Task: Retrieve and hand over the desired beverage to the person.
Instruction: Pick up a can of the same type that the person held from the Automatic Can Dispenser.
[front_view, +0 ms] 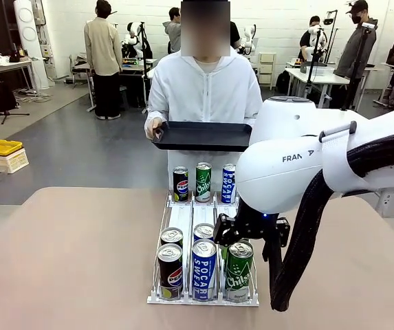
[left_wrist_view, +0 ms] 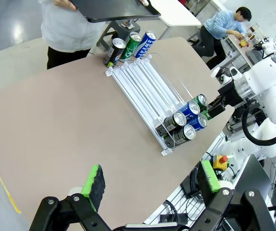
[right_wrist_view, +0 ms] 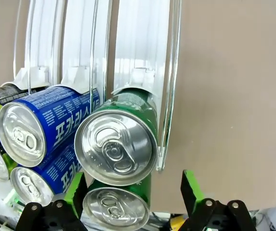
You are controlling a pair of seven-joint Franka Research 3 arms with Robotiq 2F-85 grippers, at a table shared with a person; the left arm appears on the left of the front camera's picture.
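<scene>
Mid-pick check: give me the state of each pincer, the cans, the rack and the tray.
Right pincer: open, pads flanking the green cans.
Left pincer: open, holding nothing.
Green cans: sealed, at the rack's robot-side end.
Rack: cans at both ends, mid-lanes bare.
Tray: held level by the person, nothing on it.

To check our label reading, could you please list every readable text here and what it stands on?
"POCARI SWEAT": front blue can
"Chils": front green can
"POCARI": rear blue can
"Chil": rear green can
"FRAN": right arm
"포카리스": second-row blue can
Front black can: lettering too small to read.
</scene>
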